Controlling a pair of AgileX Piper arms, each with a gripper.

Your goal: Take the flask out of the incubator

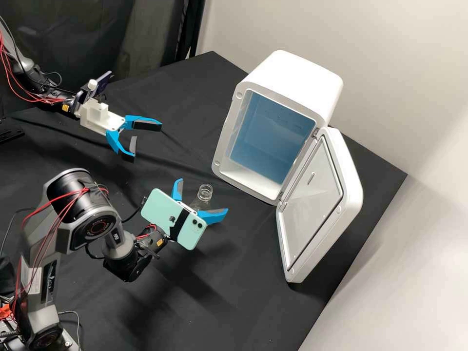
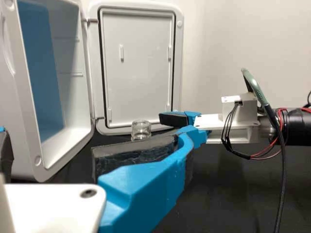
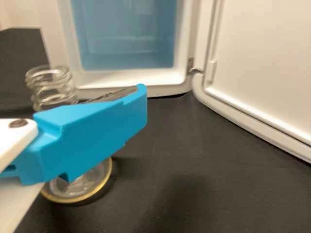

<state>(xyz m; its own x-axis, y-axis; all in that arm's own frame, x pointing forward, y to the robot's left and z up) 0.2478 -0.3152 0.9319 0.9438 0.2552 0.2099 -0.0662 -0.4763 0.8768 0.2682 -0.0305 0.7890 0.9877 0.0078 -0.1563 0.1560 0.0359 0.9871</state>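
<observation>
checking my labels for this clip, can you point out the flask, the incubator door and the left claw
flask [image 3: 48, 87], right wrist view, on its ribbed glass neck
incubator door [image 1: 312, 204], high view, on its inner panel
left claw [image 1: 146, 141], high view, midway between its blue fingertips

Robot lab, bench setup.
Black-draped bench [image 1: 234, 292], plain white walls [image 1: 390, 48], small white incubator [image 1: 292, 83] with its door open, glass flask [image 1: 204, 192], wired robot arm [image 1: 78, 219].

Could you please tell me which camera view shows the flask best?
The right wrist view: the flask is close, neck and base visible, a blue finger across its middle. The high view shows it small, inside the right gripper; the left wrist view, just its neck.
</observation>
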